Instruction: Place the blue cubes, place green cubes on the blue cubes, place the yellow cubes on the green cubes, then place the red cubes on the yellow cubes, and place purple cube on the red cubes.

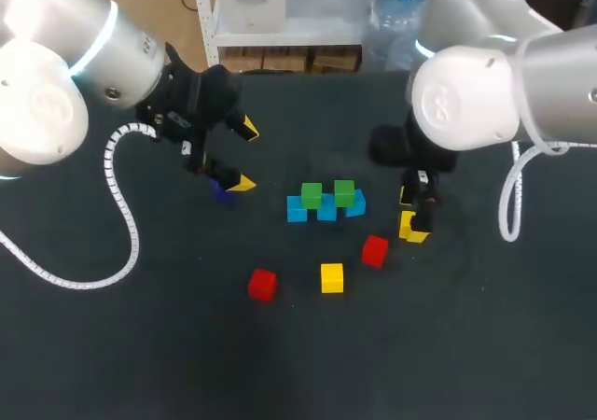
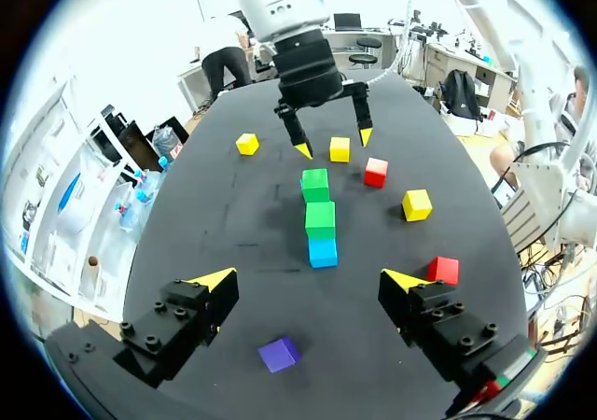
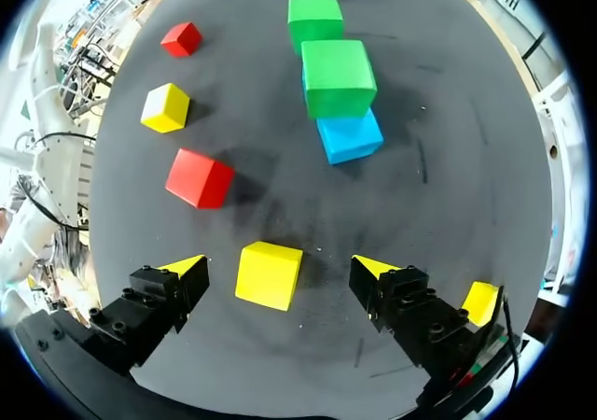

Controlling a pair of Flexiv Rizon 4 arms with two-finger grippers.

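Note:
Three blue cubes (image 1: 326, 210) stand in a row mid-table, with two green cubes (image 1: 344, 192) on top of them. My right gripper (image 3: 277, 264) is open, and a yellow cube (image 3: 269, 275) lies between its fingers with a gap on each side. A second yellow cube (image 3: 480, 301) sits just outside one finger. A third yellow cube (image 1: 332, 277) and two red cubes (image 1: 374, 250) (image 1: 262, 284) lie loose nearer the front. My left gripper (image 1: 245, 157) hangs open left of the row, above the purple cube (image 2: 279, 354).
The dark table (image 1: 140, 345) has free room at the front and on the left. My left arm's white coiled cable (image 1: 126, 215) hangs over the left part of the table.

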